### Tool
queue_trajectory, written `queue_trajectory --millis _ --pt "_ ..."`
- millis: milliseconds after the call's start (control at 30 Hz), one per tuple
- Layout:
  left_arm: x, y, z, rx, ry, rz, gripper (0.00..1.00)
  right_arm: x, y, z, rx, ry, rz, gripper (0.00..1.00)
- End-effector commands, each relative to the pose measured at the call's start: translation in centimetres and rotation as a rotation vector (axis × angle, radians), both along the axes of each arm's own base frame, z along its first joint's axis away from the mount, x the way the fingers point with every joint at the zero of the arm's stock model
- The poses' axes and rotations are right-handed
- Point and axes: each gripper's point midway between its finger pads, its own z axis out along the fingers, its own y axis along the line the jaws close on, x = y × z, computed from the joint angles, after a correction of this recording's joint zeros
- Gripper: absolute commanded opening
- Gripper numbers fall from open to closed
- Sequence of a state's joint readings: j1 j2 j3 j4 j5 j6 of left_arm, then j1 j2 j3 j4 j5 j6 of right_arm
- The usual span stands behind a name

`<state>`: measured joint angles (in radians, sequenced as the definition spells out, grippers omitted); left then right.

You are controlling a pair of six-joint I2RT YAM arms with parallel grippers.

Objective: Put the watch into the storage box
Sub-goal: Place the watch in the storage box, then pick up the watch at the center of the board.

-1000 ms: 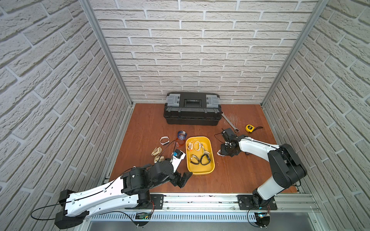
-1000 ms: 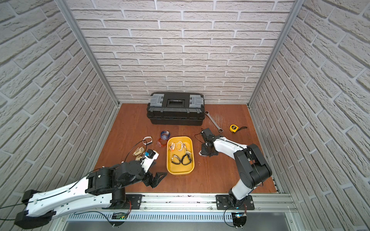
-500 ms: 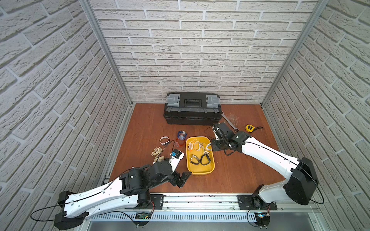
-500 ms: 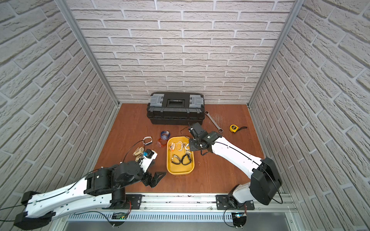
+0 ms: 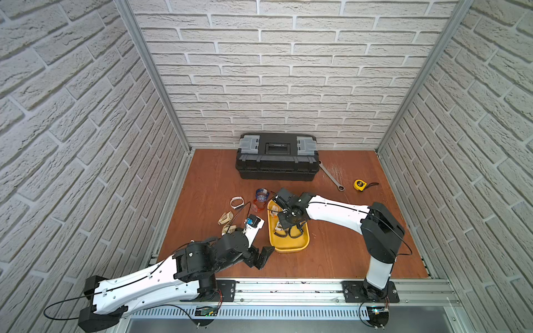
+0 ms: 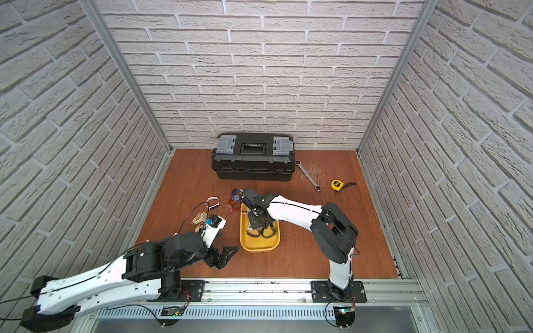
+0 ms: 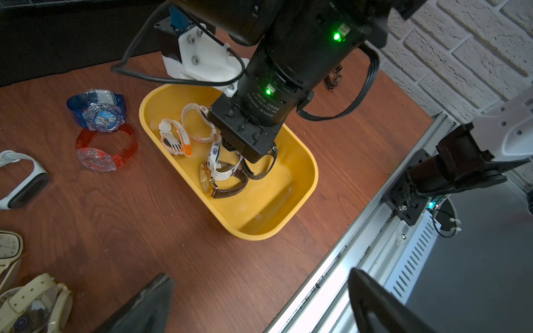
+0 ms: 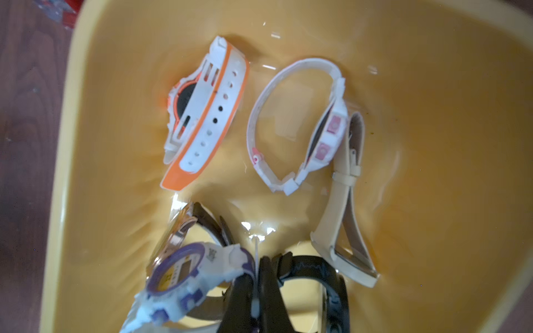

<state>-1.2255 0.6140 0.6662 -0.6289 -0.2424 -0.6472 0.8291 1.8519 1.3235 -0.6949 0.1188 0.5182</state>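
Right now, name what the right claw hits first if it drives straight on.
Probably the storage box floor: the right claw, shut on the white-and-purple watch, points into a bare gap beside the black watch. Depth is unclear.

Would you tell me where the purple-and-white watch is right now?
In the right wrist view the purple-and-white watch hangs by its strap from the shut right gripper, low inside the yellow storage box, over the brown-strap watch.
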Motion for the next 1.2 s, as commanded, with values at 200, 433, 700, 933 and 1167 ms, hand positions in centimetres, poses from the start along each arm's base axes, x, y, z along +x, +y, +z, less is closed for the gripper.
queue_trajectory --millis 200,433,700,933,1167 --pt "0.7 -0.1 -0.2 0.002 -0.009 0.023 0.98 1.3 -0.7 1.7 -0.005 -0.084 -0.026 0.34" --pt "0.9 -0.1 0.0 0.003 -0.007 0.031 0.98 1.4 -2.1 5.9 0.05 -0.187 -0.058 0.38" --pt "1.9 0.2 -0.7 0.015 0.017 0.077 0.98 0.8 -7.2 10.0 0.164 -0.28 -0.154 0.49" --pt "3.8 -0.1 -1.9 0.032 0.102 0.143 0.98 -0.6 -15.6 10.0 0.196 -0.314 -0.343 0.94" --pt "4.8 -3.7 -1.5 -0.011 0.098 0.026 0.98 -2.6 -24.9 7.6 0.109 -0.238 -0.608 0.98"
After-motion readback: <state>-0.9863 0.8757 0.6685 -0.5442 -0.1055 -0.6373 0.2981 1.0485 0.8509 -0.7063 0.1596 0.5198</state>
